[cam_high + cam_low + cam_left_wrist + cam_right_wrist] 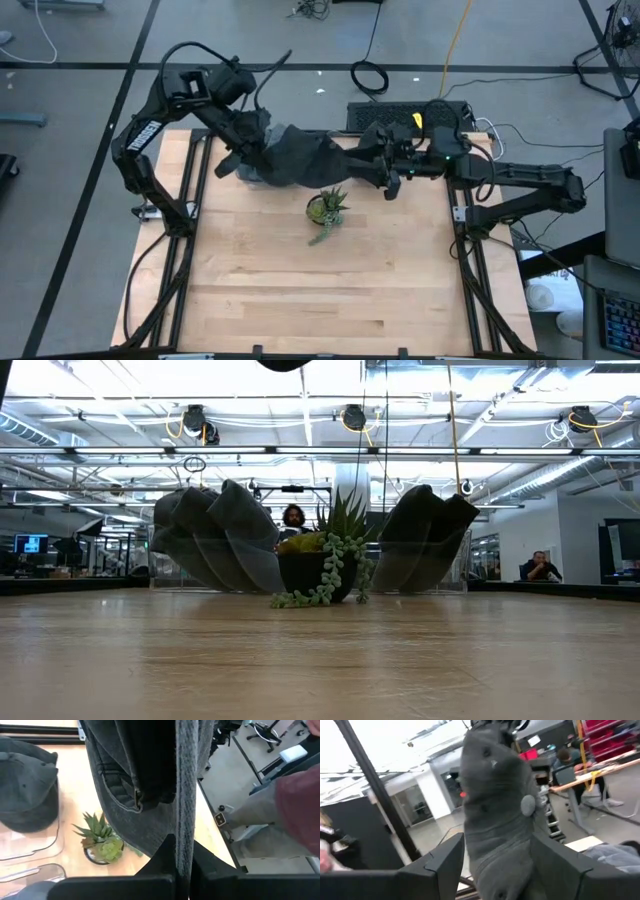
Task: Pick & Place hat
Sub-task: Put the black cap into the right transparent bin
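I am gripping the hat (pixel 300 158) with one pincer over the desk's (pixel 320 290) far edge: my left pincer (pixel 243 158) is clenching its brim, my right pincer (pixel 372 160) is still part open around its crown. A pot (pixel 318 211) holding a plant (pixel 330 203) is standing just beside it.

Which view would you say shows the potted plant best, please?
The low view: the plant stands centred and unobstructed, trailing strands over its dark pot. The high view shows it small from above. The left wrist view catches it partly behind hanging fabric. The right wrist view misses it.
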